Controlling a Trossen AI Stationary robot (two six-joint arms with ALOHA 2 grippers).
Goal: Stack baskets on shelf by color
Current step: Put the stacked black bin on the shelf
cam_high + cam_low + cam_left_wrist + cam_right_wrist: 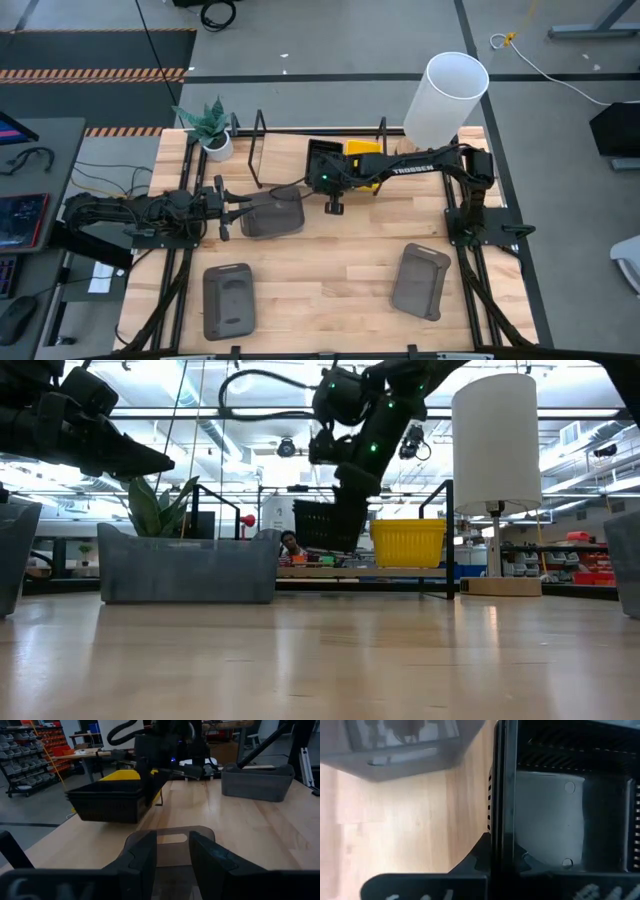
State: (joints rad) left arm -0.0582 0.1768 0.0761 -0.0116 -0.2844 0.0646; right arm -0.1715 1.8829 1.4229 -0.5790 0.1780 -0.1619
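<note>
My right gripper [325, 172] is over the shelf [290, 140] at the table's far side, shut on a small black slotted basket [322, 156]. This basket hangs a little above the shelf board in the low view [318, 525]. A yellow basket [407, 543] rests by its bottom on the shelf just to its right. My left gripper [230, 207] is open and hovers above the left end of a dark grey basket [274, 214], which stands on the table. In the left wrist view that basket's rim with its handle slot [172, 839] shows between the fingers. My right gripper pinches one short wall of the black basket at its rim [499, 820], with one finger [547, 820] inside the basket and the other finger [472, 862] outside. The basket is lifted clear of the shelf board and sits roughly level.
Two more dark grey baskets lie on the near half of the table, one left [228, 300] and one right [420, 281]. A potted plant [212, 125] stands at the far left corner, and a tall white cylinder [445, 95] at the far right. Upright wire loops [260, 135] rise from the shelf ends.
</note>
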